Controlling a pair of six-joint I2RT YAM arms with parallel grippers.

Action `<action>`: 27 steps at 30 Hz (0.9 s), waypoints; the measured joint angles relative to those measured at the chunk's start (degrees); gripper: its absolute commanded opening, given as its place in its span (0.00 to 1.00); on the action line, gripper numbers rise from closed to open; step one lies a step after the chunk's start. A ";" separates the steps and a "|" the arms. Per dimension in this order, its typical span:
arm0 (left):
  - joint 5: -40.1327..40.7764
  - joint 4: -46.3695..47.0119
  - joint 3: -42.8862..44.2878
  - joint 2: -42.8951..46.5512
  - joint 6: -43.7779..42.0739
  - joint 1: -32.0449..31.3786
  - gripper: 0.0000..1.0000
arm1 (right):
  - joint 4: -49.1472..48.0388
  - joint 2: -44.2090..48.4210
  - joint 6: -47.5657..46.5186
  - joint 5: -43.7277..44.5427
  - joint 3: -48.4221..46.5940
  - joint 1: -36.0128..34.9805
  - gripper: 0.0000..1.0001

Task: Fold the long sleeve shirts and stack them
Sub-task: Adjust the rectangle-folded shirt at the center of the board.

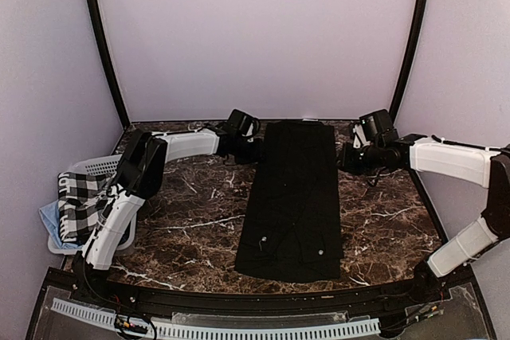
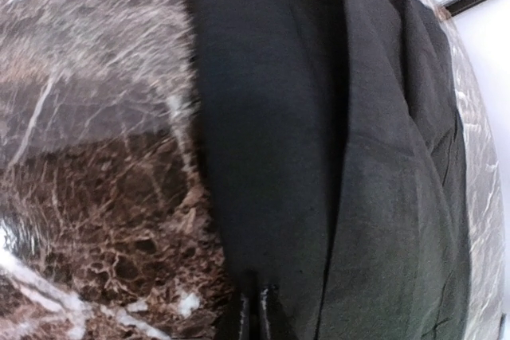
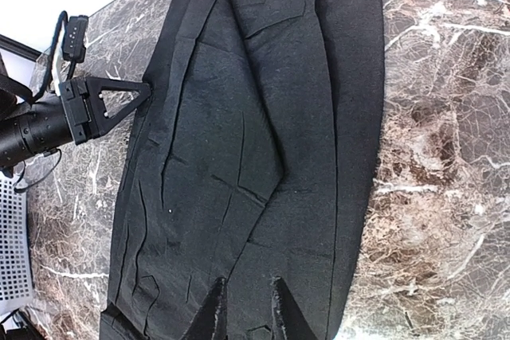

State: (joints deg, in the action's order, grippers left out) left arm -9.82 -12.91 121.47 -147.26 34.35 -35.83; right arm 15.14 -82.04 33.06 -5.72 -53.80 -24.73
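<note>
Okay, my left jaws look clenched on the edge of the black shirt (image 1: 293,197); right jaws, over the opposite edge, can't tell. I'd lift both evenly, keeping the fold straight.

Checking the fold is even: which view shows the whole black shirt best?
Top external: the black shirt lies in full, folded into a long strip. Right wrist shows most of it, with its creases; left wrist only a blurred stretch along one edge.
</note>
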 measured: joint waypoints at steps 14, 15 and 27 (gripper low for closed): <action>0.74 5.75 -20.87 11.96 1.62 1.68 0.00 | 0.70 -1.46 0.02 1.09 0.57 -2.86 0.16; 0.81 5.68 -22.34 12.94 1.40 2.21 0.00 | 0.70 -2.05 0.02 1.18 0.57 -3.39 0.16; -0.37 2.56 -23.37 14.75 -4.20 10.62 0.00 | 0.17 -6.93 0.46 1.77 -0.81 -8.20 0.16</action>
State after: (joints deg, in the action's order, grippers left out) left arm -10.20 -10.35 98.10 -132.51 30.15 -25.21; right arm 15.31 -88.97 33.52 -3.95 -54.61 -32.93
